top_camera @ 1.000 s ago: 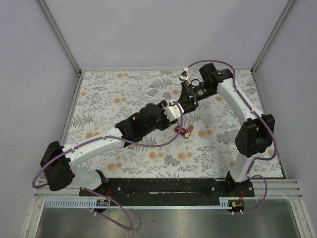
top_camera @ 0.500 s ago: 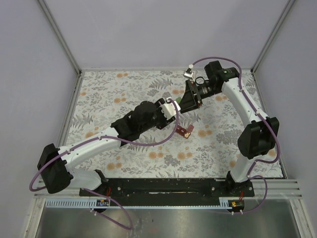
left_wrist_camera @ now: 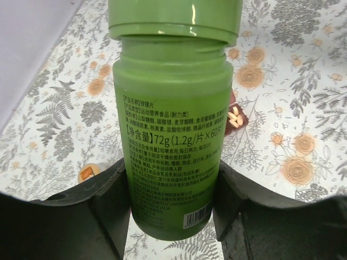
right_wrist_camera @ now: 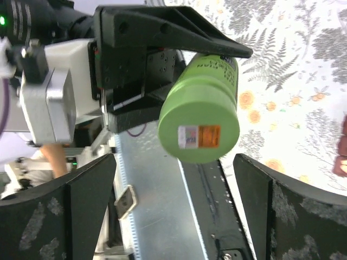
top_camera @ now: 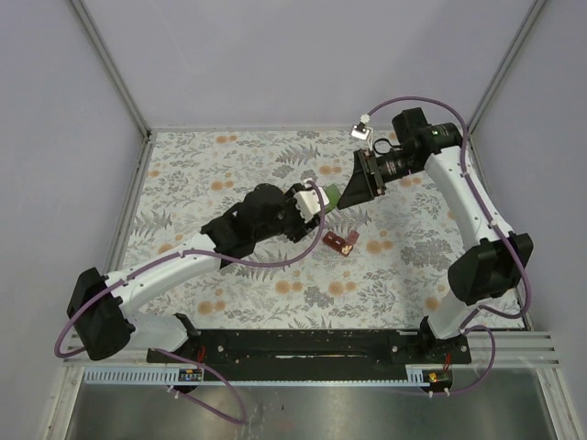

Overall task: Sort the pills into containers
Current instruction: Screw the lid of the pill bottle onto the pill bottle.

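The left gripper point(left_wrist_camera: 172, 190) is clamped on the lower body of a green bottle point(left_wrist_camera: 173, 135), one dark finger pressed to each side, and holds it in the air above the table. The bottle's label carries small printed Chinese text. The largest line reads "72g (1.2g/片×60片)" and a barcode sits near the base; the rest is too fine to read. Its cap point(left_wrist_camera: 174, 19) points away from the wrist.

In the right wrist view, the right gripper point(right_wrist_camera: 176, 162) has its jaws spread wide. The bottle's round end hangs between and ahead of the two fingers, touching neither. That end bears a small sticker point(right_wrist_camera: 198, 136), half white and half orange, with illegible print.

From above, the two arms meet over the right-centre of a floral cloth point(top_camera: 211, 165). The dark-red pill box point(top_camera: 340, 242) lies on the cloth just to the near side of the grippers, apart from both. The left wrist view shows pale pills point(left_wrist_camera: 234, 116) in one of its compartments, behind the bottle. A small pale-and-orange bottle point(left_wrist_camera: 88, 173) rests on the cloth to the left of the fingers.

The cloth runs out to metal rails point(top_camera: 128, 211) on the left, far and right sides, with a broad stretch of print between the left arm and the left rail.
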`<state>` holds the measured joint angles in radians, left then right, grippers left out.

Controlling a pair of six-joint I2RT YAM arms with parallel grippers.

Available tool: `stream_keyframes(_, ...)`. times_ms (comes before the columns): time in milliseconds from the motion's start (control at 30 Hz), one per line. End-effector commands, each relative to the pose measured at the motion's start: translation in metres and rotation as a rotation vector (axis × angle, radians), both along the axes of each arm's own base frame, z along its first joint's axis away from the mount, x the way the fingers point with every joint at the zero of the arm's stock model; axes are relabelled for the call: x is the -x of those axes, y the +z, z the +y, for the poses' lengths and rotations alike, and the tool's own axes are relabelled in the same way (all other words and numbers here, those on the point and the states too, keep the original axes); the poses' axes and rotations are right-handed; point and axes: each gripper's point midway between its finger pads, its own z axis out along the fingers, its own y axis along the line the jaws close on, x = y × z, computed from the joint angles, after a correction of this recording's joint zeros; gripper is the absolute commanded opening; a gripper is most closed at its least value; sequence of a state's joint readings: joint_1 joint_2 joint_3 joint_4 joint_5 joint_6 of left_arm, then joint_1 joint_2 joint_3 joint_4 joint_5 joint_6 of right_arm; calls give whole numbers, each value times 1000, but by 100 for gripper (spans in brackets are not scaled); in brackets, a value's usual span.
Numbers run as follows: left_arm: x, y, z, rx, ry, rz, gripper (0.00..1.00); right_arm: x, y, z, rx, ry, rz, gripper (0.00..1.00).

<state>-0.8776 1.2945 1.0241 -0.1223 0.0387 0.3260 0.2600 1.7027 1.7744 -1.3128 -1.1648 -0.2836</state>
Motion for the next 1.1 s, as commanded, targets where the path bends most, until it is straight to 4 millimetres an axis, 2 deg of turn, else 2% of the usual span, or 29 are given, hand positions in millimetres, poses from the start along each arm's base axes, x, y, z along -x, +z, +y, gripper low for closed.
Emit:
stream_keyframes(0,13,36,-5,136,-92,17,0,9,21,-16,31,7,-270,99)
stream_keyframes(233,33,43,-7,171,-220,77,0,2,34,-27,68,-14,-607,99)
stream_keyframes(467,61,47,-13,215,-380,170,0,-2,42,-23,22,35,-709,99)
stream_keyframes(833,82,55,-15,259,-511,253,0,22,41,-13,-25,121,-846,99)
stream_keyframes(1067,85,56,-16,261,-531,264,0,38,43,-4,-47,175,-880,99)
